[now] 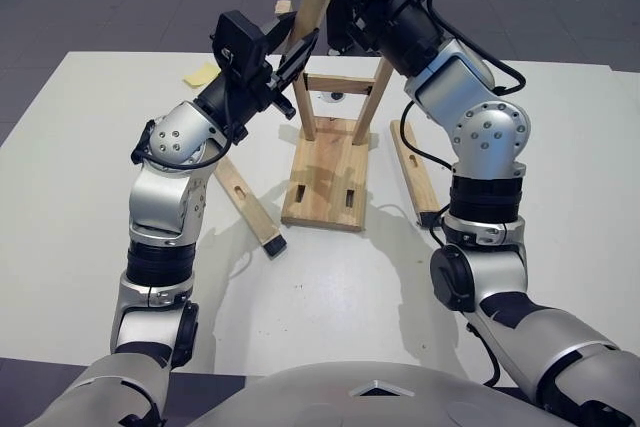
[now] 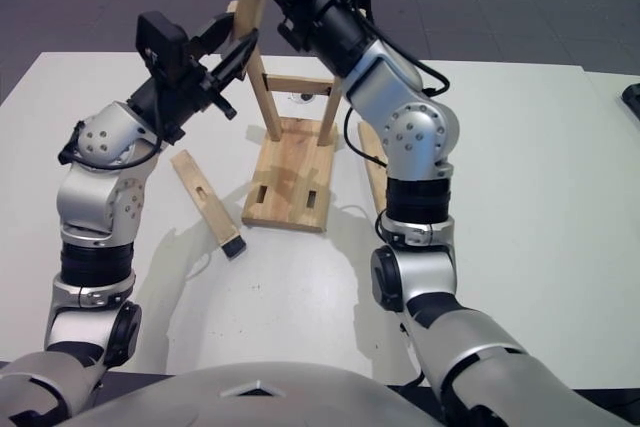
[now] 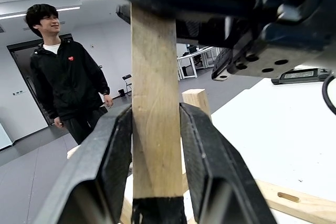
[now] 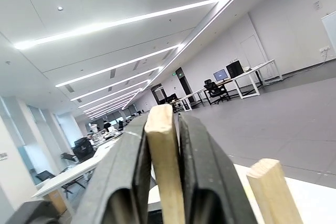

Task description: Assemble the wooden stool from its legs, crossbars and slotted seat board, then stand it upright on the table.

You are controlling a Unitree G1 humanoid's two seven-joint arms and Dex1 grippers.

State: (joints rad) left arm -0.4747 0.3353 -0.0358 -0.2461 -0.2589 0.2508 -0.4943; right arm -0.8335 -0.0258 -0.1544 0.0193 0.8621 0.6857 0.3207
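The slotted seat board (image 1: pixel 325 187) lies flat mid-table. Two legs stand in its far slots, the left leg (image 1: pixel 303 107) and the right leg (image 1: pixel 372 102), joined by a crossbar (image 1: pixel 340 84). Above that frame a wooden crossbar (image 1: pixel 312 2) hangs tilted in the air. My right gripper (image 4: pixel 163 124) is shut on its upper end. My left gripper (image 3: pixel 156 114) is shut on it lower down, fingers (image 3: pixel 113 150) pressed to both sides. The top of the standing left leg (image 3: pixel 197 98) shows just behind.
One loose slotted leg (image 1: pixel 250 205) lies left of the seat board and another (image 1: pixel 415 172) lies right of it, under my right arm. A yellow note (image 1: pixel 203 74) sits at the far left of the white table (image 1: pixel 90 157). The table's near half is bare.
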